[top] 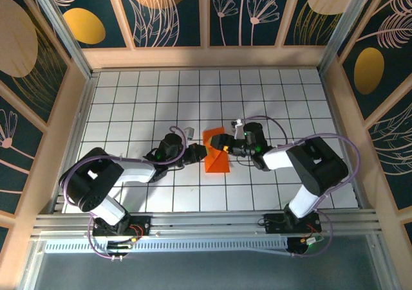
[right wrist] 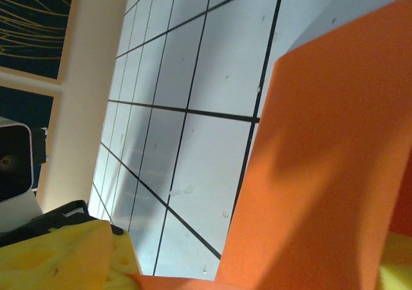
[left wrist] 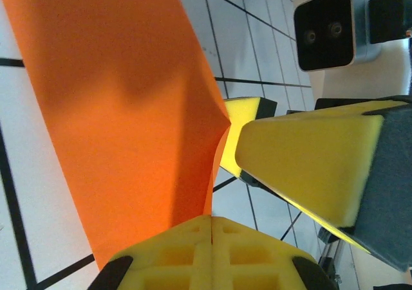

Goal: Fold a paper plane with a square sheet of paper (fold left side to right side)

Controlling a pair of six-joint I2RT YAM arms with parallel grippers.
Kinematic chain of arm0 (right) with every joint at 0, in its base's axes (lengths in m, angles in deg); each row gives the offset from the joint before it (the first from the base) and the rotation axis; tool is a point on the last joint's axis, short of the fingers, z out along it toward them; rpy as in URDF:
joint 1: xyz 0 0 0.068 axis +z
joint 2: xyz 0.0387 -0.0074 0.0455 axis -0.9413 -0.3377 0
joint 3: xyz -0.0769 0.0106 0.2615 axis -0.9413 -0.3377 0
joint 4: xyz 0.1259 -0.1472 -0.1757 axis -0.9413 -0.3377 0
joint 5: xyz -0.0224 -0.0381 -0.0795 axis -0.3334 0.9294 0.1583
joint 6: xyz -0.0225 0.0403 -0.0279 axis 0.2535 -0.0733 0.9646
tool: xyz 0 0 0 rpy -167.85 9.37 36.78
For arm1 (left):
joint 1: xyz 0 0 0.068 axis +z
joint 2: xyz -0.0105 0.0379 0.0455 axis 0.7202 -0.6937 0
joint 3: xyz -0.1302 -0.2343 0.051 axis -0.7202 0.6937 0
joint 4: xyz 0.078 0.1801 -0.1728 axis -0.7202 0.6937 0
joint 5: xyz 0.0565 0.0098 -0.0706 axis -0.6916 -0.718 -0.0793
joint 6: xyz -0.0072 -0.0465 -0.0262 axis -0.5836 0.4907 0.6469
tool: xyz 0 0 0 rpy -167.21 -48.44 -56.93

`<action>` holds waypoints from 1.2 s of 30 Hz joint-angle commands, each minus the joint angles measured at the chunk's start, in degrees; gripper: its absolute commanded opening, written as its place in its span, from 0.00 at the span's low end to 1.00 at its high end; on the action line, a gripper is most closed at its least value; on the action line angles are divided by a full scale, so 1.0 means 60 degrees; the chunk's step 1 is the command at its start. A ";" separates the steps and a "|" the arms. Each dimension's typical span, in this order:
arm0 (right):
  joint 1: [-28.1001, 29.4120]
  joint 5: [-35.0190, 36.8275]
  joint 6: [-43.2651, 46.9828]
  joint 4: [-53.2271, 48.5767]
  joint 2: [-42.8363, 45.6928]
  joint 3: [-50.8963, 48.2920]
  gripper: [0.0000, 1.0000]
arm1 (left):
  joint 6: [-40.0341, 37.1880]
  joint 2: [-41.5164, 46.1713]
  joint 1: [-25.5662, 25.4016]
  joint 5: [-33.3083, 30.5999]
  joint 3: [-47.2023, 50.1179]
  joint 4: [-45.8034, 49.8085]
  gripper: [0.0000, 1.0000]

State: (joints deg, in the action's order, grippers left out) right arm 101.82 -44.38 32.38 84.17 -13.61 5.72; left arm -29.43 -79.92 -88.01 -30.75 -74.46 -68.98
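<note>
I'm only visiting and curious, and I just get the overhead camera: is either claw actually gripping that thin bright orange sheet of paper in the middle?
Observer: Yes. The left wrist camera shows the left gripper with its yellow foam pads pressed shut on an edge of the bright orange sheet of paper.
Operator: And the other claw?
Observer: The right wrist camera shows the right gripper open, its yellow fingers wide apart with the sheet rising between them.
</note>
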 commanded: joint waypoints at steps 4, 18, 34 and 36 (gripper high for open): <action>0.0103 -0.0177 -0.0188 0.0768 -0.0200 0.0135 0.76 | 0.0149 -0.0317 0.0054 -0.0386 0.0145 -0.0274 0.00; 0.0132 0.0061 -0.0087 0.0210 -0.0409 0.0194 0.56 | 0.0274 -0.0961 0.0053 -0.0421 0.0195 -0.0542 0.00; 0.0297 0.0475 0.0308 -0.0612 -0.0498 0.0524 0.24 | -0.0015 -0.0704 0.0047 -0.0865 0.0222 0.0017 0.20; 0.0295 0.0540 0.0344 -0.0681 -0.0420 0.0552 0.19 | -0.0147 -0.0465 0.0047 -0.1058 0.0211 0.0334 0.21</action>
State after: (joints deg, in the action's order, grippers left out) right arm 103.06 -42.41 32.99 81.39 -16.63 7.64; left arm -28.90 -85.20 -88.01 -34.92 -73.69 -68.76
